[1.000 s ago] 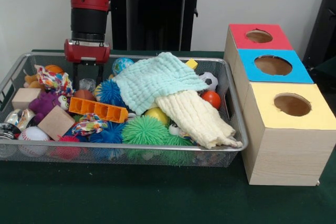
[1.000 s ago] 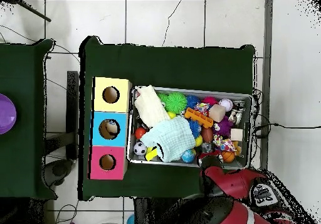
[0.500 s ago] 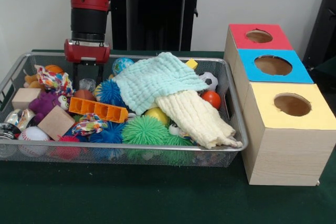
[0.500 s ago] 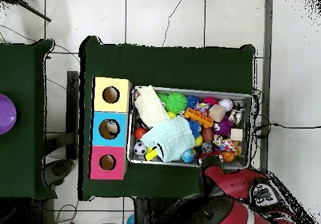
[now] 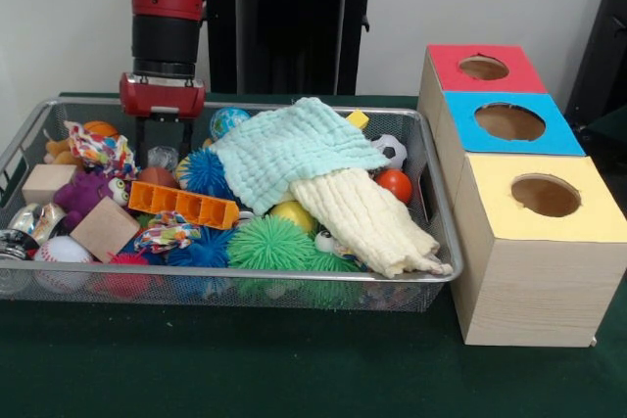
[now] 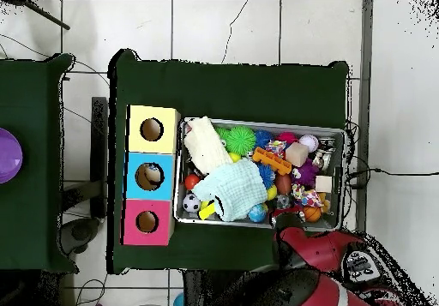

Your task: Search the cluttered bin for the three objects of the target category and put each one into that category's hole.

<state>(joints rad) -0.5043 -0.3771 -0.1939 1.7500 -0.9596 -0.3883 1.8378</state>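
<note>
In the front view the bin [image 5: 436,242] sits at 9 o'clock of the boxes [image 5: 529,261], nearly touching. Two cloths [image 5: 323,178] lie on the toys [image 5: 269,242]; the gripper [image 5: 163,149] hangs at the bin's 11 o'clock.

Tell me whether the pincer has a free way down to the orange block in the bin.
Probably yes. The pincer hangs just behind the orange block, which lies on top of the clutter with nothing over it; the mint cloth covers only things beside it.
</note>
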